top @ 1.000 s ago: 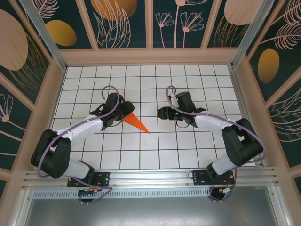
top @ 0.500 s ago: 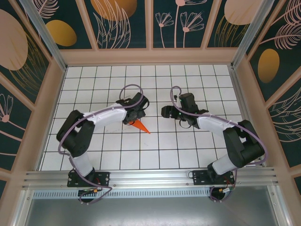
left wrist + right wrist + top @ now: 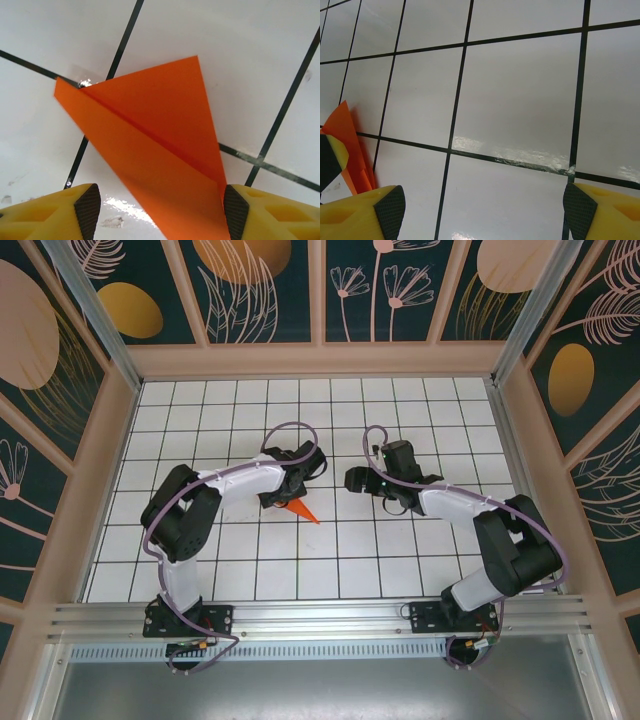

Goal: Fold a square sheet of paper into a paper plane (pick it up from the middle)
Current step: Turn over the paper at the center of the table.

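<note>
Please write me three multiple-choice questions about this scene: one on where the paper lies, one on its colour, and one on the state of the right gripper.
1. Where is the paper plane?
A) between the fingers of the left gripper
B) against the far wall
C) beside an arm's base

2. What colour is it?
A) blue
B) orange
C) white

3. How is the right gripper?
A) shut on the paper
B) open above bare table tiles
C) shut on nothing

Answers:
1 A: the left wrist view shows the paper between the two yellow fingers.
2 B: it is bright orange on the white tiles.
3 B: its fingers stand wide apart with bare tiles between them.
</note>
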